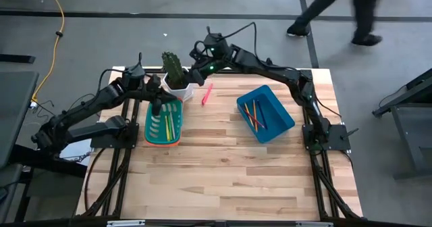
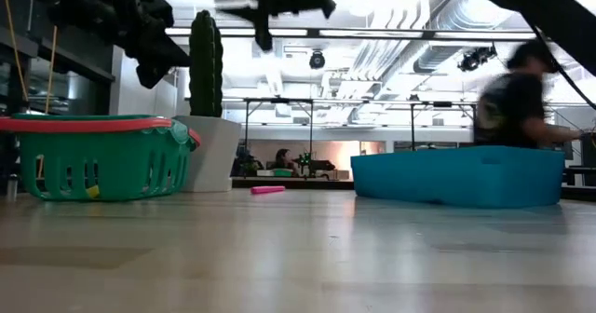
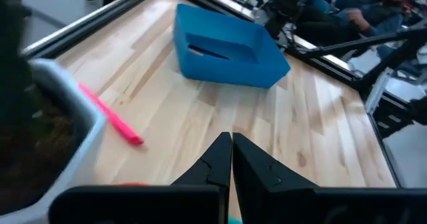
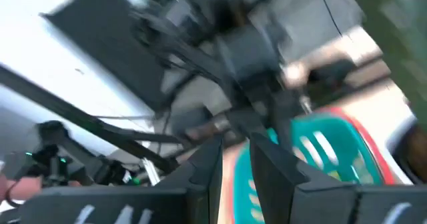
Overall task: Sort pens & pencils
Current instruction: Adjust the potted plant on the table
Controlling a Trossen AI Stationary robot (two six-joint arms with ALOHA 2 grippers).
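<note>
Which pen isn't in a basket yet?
The hot pink pen. It lies alone on the bare table, between the green basket and the blue bin.

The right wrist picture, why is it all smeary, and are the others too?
The right wrist view is streaked with motion blur, though the green basket shows. In the low view the person is smeared. The left wrist view shows the pink pen fairly clearly.

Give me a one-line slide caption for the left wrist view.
Shut left tool above the table, hot-pink pen lying between white planter and blue bin.
</note>
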